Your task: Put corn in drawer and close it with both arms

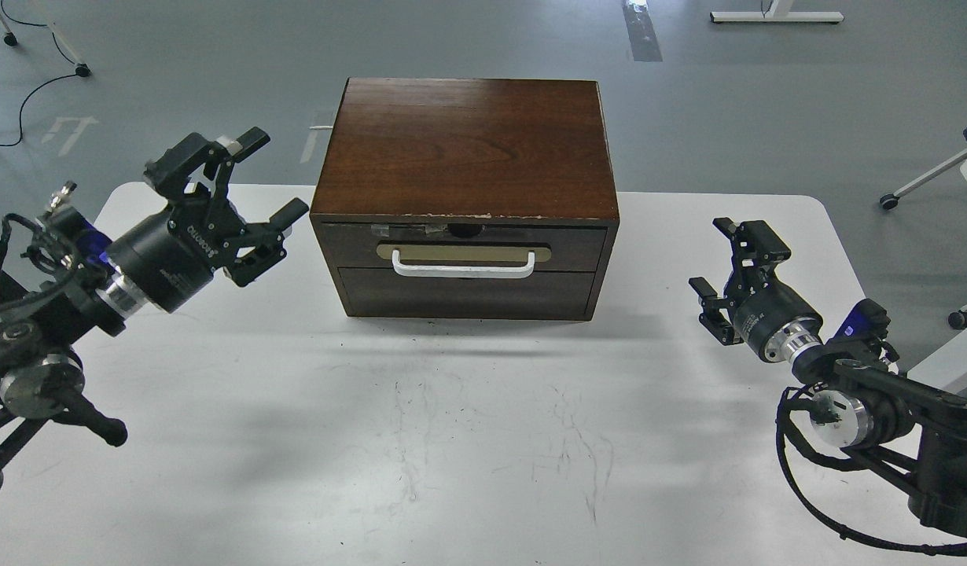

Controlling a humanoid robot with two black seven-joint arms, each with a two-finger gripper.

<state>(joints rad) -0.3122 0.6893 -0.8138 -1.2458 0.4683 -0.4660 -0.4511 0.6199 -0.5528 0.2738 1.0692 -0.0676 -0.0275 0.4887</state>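
Note:
A dark brown wooden cabinet (468,141) stands at the back middle of the white table (483,440). Its upper drawer (350,244) is pushed in flush, with a white bar handle (463,268) on a beige oval plate. The corn is out of view. My left gripper (271,177) is open and empty, raised to the left of the cabinet and apart from it. My right gripper (711,263) is open and empty, above the table to the right of the cabinet.
A plain lower front panel (468,294) sits under the drawer. The table's front area shows faint scuff marks (566,448). Beyond the table is grey floor with a cable (27,94) at far left and chair legs (924,181) at far right.

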